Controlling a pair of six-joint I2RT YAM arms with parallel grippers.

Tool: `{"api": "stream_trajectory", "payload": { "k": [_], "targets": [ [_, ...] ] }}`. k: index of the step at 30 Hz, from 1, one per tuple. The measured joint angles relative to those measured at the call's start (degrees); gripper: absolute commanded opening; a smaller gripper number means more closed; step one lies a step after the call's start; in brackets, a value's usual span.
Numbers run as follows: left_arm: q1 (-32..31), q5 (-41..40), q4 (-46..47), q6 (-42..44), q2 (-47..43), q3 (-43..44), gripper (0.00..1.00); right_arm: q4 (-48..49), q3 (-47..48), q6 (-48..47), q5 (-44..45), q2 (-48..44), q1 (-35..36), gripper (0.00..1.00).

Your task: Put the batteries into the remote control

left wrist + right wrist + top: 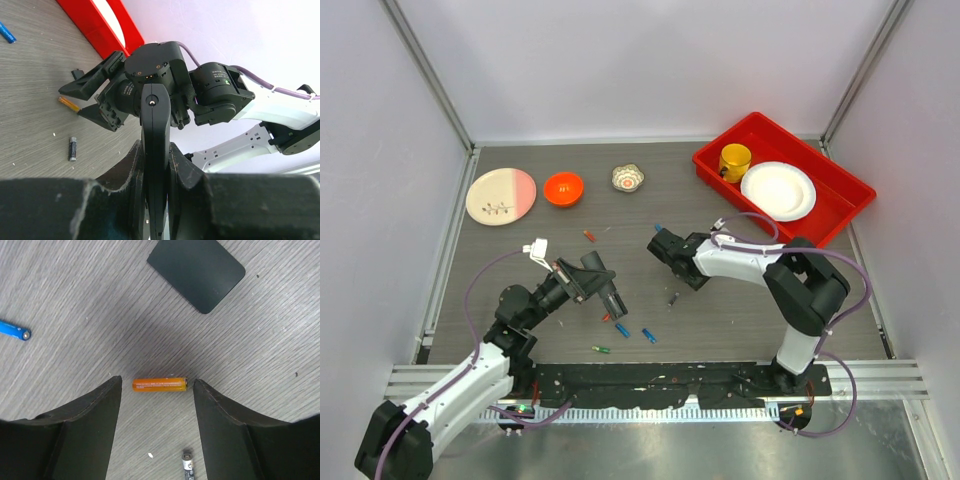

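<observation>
The left gripper (155, 172) was clamped tight on the remote control (154, 125), gripping it around its middle, left of centre. Further right, the right gripper (157, 381) stood wide, its jaws either side of an orange battery (160, 385) lying flat and touching neither finger. The pick-up seemed in hand. Next, I'd judge, it needed to close squarely and lift.

Left pincer (597, 283) clamps remote control (613, 302) over desk (740, 320); blue, green batteries (622, 330) lie nearby; right pincer (658, 246) hangs low mid-desk.
</observation>
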Motion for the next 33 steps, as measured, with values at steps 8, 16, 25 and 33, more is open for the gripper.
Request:
{"api": "stream_trajectory", "payload": {
  "k": [8,16,25,33],
  "targets": [
    [0.0,0.1,0.0,0.0,0.3,0.0,0.0,0.0,0.1,-9.6,0.5,-3.3,0.2,0.65],
    [0.0,0.1,-0.4,0.0,-0.2,0.0,0.0,15.2,-2.9,-55.5,-7.5,-14.5,-1.2,0.46],
    [0.0,3.6,0.3,0.3,2.0,0.3,0.0,16.8,1.2,-82.7,-20.6,-3.0,-5.2,0.38],
    [0.0,5.4,0.7,0.3,2.0,0.5,0.0,15.6,1.9,-87.5,-24.5,-0.6,-5.5,0.37]
  ]
}}
